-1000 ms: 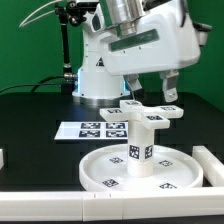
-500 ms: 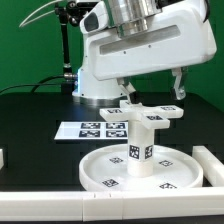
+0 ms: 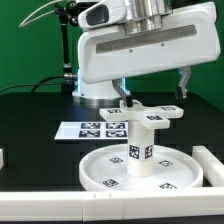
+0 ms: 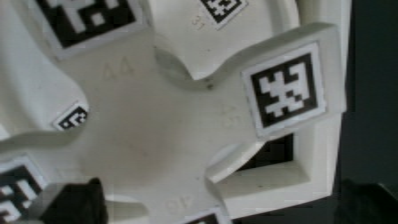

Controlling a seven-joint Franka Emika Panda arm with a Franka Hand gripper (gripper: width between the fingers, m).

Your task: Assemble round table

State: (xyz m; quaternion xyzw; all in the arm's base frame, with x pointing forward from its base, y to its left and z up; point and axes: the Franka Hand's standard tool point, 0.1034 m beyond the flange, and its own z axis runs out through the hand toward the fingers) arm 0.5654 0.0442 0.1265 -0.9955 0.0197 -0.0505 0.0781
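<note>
The large rimmed round disc (image 3: 100, 172) lies flat on the black table. The short thick post (image 3: 141, 148) stands upright in the disc's middle. The cross-shaped foot (image 3: 148, 112) sits on top of the post. My gripper (image 3: 153, 88) hangs open and empty just above the foot, one finger on each side, touching nothing. In the wrist view the foot (image 4: 169, 110) fills the picture from above, with black tags on its arms. My gripper (image 4: 222, 205) shows there only as dark fingertips (image 4: 75, 200) at the picture's edge.
The marker board (image 3: 92, 128) lies flat behind the disc. White border rails run along the table's front (image 3: 40, 205) and at the exterior view's right (image 3: 212, 160). The robot's base (image 3: 95, 85) and a black stand (image 3: 66, 50) stand at the back.
My gripper has moved slightly, staying level, above the cross-shaped foot, which is still on the post. The disc, post and foot have not moved.
</note>
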